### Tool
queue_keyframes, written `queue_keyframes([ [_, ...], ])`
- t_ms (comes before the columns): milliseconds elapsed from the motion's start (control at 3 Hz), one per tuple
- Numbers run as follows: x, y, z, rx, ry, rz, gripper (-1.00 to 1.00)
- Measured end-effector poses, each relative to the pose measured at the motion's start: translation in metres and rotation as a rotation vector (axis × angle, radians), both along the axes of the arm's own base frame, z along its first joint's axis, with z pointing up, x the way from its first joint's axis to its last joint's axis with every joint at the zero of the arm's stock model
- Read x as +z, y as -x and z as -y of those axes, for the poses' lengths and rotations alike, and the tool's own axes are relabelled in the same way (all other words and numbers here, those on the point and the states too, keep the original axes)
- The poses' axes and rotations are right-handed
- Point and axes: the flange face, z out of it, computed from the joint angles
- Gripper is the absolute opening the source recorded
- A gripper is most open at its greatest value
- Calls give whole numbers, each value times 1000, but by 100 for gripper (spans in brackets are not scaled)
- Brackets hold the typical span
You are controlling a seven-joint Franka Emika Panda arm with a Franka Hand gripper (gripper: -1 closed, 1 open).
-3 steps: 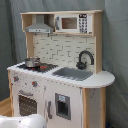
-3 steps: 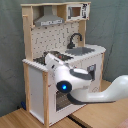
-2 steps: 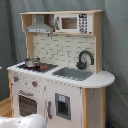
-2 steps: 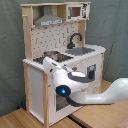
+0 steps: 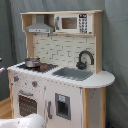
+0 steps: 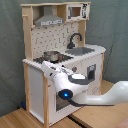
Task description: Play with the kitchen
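Against the earlier frames, the white robot arm (image 6: 75,85) has shifted a little in the second exterior view: its wrist has moved down, away from the hob, while the tall white and light-wood toy kitchen (image 6: 60,60) has stayed put. In the first exterior view a rounded white piece of the arm (image 5: 27,121) shows at the bottom edge, much as before, and small parts of the arm's end now show at the left edge.

The second exterior view shows the arm's smooth, glossy white shells and a glowing blue light (image 6: 64,93) on a joint; the end effector (image 6: 48,66) lies against the kitchen's front upper edge, and I cannot tell whether it is open or closed. That view also shows the plain white side panel and the wooden floor (image 6: 20,119) on which the kitchen stands.

The first exterior view shows the front squarely: the barred oven door (image 5: 28,104), the small metal pot (image 5: 32,62) on the black hob (image 5: 37,66), the grey sink basin (image 5: 74,73), the curved black tap (image 5: 85,58), the grey hood (image 5: 40,25), the microwave (image 5: 75,23) and a tiled back panel.
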Motion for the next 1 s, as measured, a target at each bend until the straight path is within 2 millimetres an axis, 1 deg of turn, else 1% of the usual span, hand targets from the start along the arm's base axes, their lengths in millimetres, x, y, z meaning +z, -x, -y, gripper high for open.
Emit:
queue_keyframes([
  [667, -4, 3, 11, 57, 67, -10, 100],
  [1000, -5, 9, 20, 91, 97, -12, 100],
])
